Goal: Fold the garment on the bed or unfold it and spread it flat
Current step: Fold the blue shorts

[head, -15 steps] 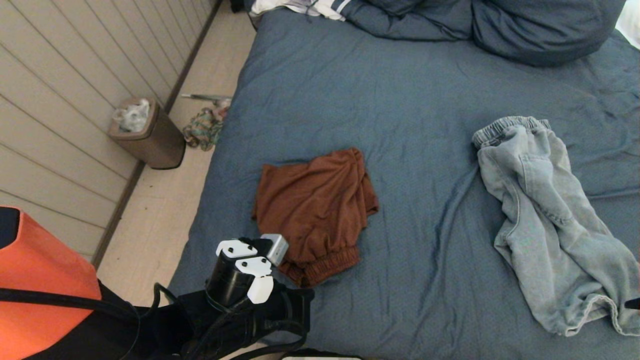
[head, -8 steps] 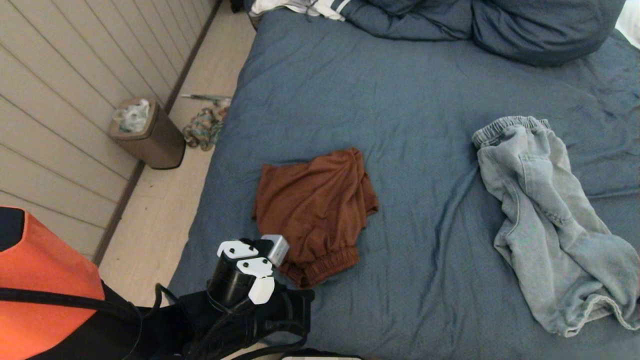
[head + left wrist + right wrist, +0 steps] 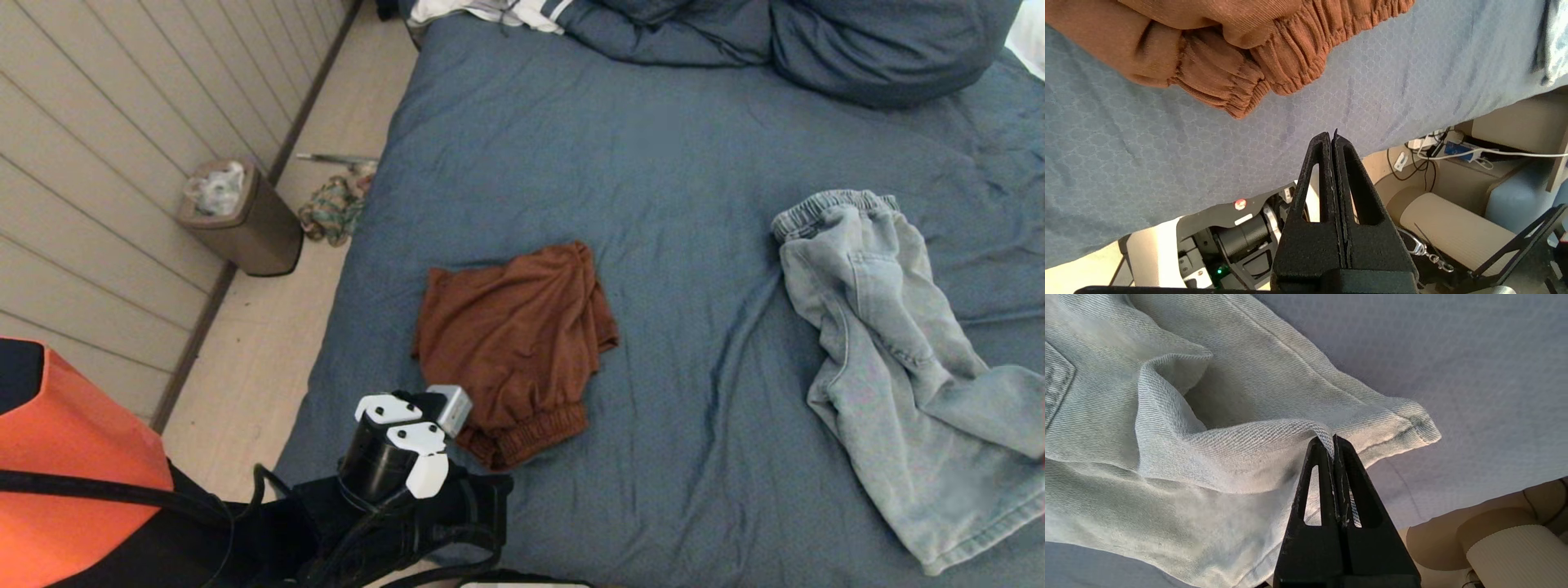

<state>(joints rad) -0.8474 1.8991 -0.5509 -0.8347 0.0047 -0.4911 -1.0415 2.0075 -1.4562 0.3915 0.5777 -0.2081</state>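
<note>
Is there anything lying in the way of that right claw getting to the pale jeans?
Nothing visible is in the way: the right claw is already shut on a fold of the pale jeans near the hem. Only bare bed surrounds them; the brown shorts lie apart, near the shut left claw.

Slate-blue bed, rust shorts

I see the bed with its wrinkled blue cover. Brown shorts lie near its left edge, pale jeans toward the right edge, well apart. A bunched duvet and a striped cloth sit along the far edge.
</note>
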